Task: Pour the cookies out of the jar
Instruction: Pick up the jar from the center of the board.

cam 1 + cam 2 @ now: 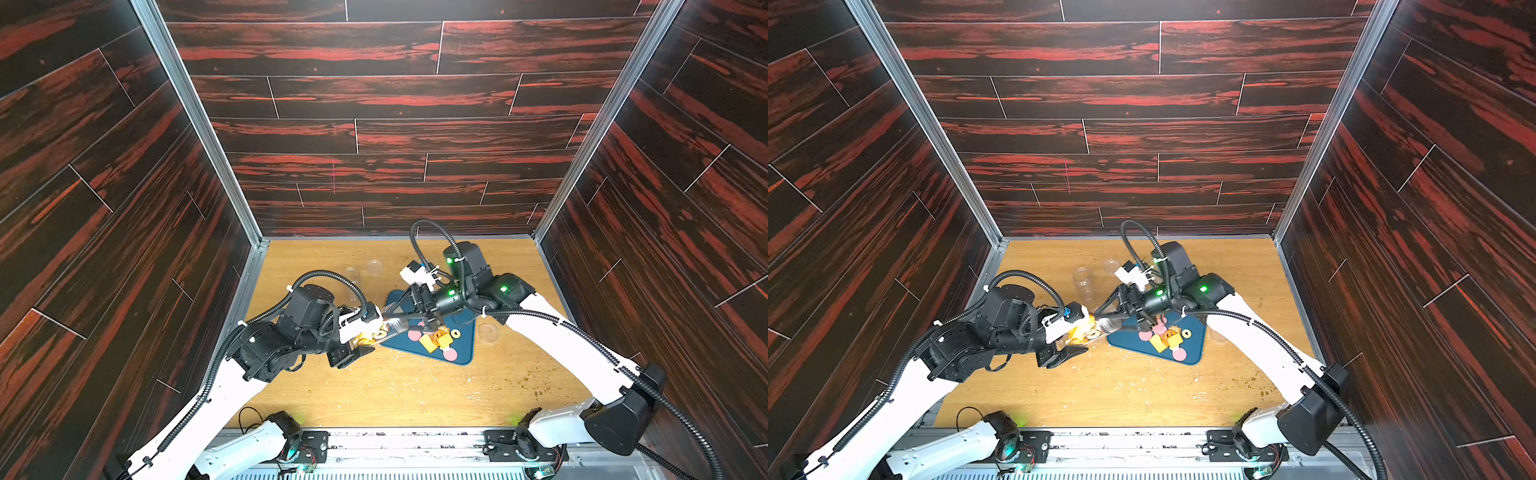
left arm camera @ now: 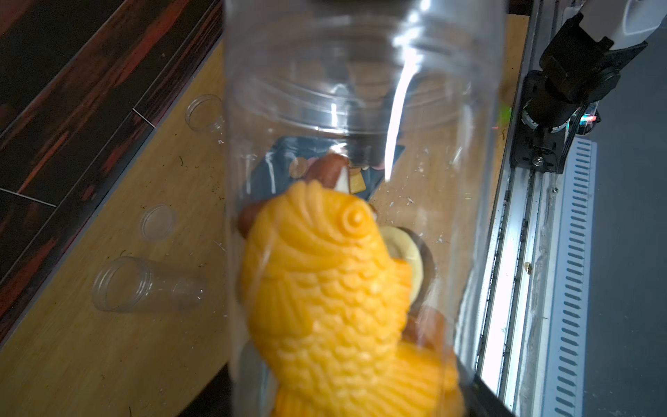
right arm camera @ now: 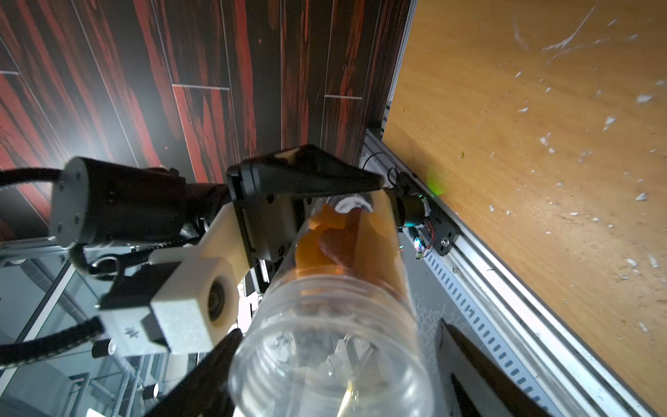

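Observation:
The clear jar (image 1: 388,327) (image 1: 1102,326) lies nearly level above the table, with its mouth over the near corner of the blue tray (image 1: 461,349). My left gripper (image 1: 368,338) is shut on the jar's base end. A yellow fish-shaped biscuit (image 2: 332,289), a pale ring (image 2: 404,252) and brown pieces sit inside the jar (image 2: 361,72). My right gripper (image 1: 415,320) (image 3: 332,375) stands open around the jar's mouth (image 3: 332,343), one finger (image 3: 469,361) clear of the rim. Several cookies (image 1: 434,341) lie on the tray: pink discs, yellow squares and a ring.
An empty clear jar (image 1: 353,276) (image 2: 144,285) lies at the back of the table with a lid (image 1: 375,266) beside it. Another lid (image 1: 487,331) sits right of the tray. Crumbs are scattered over the wooden table (image 1: 395,390).

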You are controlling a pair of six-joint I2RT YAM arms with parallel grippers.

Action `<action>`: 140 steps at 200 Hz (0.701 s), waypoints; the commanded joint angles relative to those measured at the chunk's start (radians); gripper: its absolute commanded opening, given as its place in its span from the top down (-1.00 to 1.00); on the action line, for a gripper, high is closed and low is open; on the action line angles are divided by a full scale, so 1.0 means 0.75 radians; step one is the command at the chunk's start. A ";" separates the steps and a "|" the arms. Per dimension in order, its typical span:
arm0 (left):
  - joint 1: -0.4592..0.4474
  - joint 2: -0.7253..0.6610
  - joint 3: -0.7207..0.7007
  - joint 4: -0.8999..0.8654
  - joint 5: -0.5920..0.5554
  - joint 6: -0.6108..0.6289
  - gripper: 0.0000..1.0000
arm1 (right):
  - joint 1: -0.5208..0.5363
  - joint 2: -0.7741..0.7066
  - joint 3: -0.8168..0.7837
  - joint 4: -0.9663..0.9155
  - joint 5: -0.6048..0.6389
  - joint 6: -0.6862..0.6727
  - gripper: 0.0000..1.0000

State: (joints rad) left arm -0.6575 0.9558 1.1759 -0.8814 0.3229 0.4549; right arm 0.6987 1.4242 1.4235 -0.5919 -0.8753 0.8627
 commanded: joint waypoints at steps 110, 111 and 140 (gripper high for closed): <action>0.001 -0.020 -0.018 -0.029 0.017 0.030 0.20 | -0.022 -0.030 -0.017 -0.073 -0.125 -0.040 -0.69; 0.001 -0.020 -0.018 -0.029 0.017 0.030 0.20 | -0.020 -0.029 -0.017 -0.072 -0.124 -0.040 -0.69; 0.001 -0.017 -0.010 -0.039 0.023 0.037 0.21 | 0.027 0.012 0.031 -0.111 -0.108 -0.074 -0.71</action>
State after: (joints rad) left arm -0.6575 0.9600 1.1645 -0.9020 0.3225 0.4583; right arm 0.6910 1.4071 1.4151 -0.6388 -0.9466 0.8402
